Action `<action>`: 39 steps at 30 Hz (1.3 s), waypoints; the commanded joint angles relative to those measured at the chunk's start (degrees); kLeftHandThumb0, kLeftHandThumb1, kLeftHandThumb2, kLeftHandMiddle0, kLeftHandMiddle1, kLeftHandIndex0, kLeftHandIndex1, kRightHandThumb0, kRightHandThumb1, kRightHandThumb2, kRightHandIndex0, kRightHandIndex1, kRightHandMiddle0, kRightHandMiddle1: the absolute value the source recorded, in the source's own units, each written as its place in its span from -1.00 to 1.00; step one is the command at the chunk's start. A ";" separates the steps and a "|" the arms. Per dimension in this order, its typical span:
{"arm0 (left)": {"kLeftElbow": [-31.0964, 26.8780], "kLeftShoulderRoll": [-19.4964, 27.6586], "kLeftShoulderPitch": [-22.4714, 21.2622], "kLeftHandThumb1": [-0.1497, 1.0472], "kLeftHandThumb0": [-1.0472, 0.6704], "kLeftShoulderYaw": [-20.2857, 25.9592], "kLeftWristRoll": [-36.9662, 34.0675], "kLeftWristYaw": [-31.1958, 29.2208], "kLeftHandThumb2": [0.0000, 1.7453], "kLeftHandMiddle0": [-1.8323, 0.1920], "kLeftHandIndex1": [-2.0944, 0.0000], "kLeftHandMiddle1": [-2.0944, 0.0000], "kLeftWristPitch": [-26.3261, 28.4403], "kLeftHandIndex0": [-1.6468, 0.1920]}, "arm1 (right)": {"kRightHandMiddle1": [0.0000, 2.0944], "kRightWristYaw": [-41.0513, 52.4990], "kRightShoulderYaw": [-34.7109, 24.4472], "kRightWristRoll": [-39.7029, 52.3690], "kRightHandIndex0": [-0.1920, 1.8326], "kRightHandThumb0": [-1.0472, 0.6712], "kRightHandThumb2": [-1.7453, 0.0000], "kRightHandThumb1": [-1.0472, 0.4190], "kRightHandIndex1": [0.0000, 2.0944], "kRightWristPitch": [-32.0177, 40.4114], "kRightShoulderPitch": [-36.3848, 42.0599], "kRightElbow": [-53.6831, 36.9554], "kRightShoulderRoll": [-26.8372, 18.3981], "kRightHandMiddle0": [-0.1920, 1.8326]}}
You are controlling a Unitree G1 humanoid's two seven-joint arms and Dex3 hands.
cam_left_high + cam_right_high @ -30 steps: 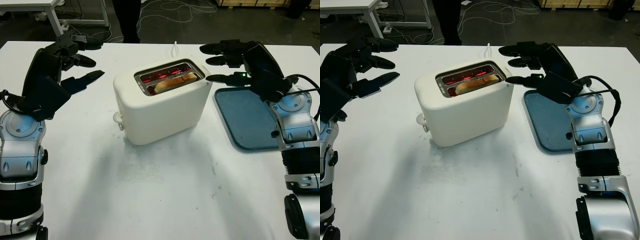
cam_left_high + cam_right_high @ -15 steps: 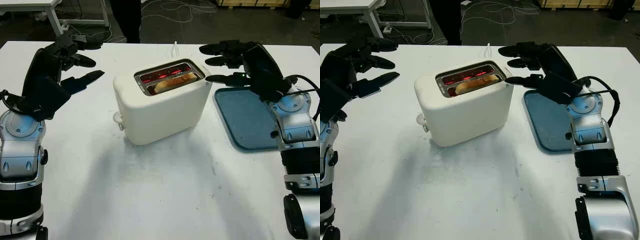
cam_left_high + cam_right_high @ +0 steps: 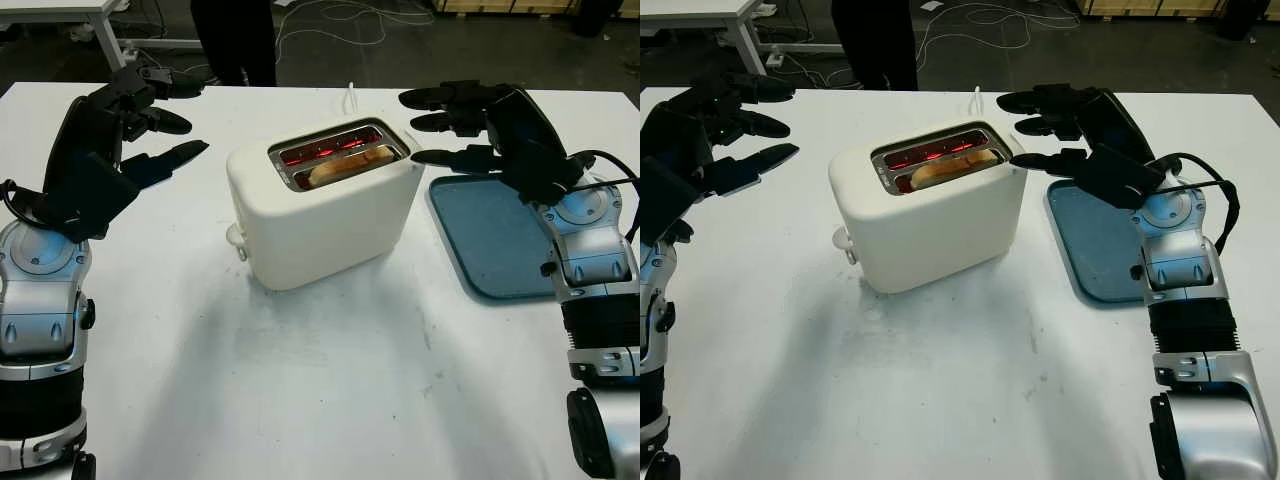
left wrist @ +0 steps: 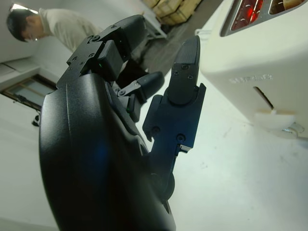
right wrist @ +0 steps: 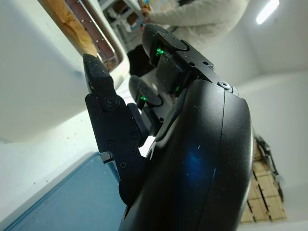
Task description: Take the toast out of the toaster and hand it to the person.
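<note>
A white toaster (image 3: 320, 215) stands mid-table with two slots; the far slot glows red, and a slice of toast (image 3: 350, 165) sits low in the near slot. My right hand (image 3: 455, 125) hovers open just right of the toaster's top, fingers pointing toward the slots without touching. My left hand (image 3: 160, 120) hovers open above the table well to the left of the toaster, holding nothing. The toast (image 5: 67, 21) also shows in the right wrist view, just beyond my fingertips (image 5: 94, 72). A person (image 3: 235, 40) in dark trousers stands behind the table's far edge.
A blue tray (image 3: 490, 235) lies on the white table right of the toaster, partly under my right arm. The toaster's white cord (image 3: 351, 98) runs off the far edge. The toaster's lever (image 3: 236, 240) sticks out on its left end.
The person behind the table has shifted a little to the left. Both hands and the toaster stay where they were.
</note>
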 commanded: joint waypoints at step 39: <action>-1.01 0.77 0.14 0.79 -0.17 0.25 0.22 -0.03 -0.95 0.50 0.31 0.01 0.94 0.41 | -0.97 5.31 0.58 1.86 -0.04 -0.22 1.00 -0.39 -0.86 2.42 -16.99 -4.18 -1.79 -0.04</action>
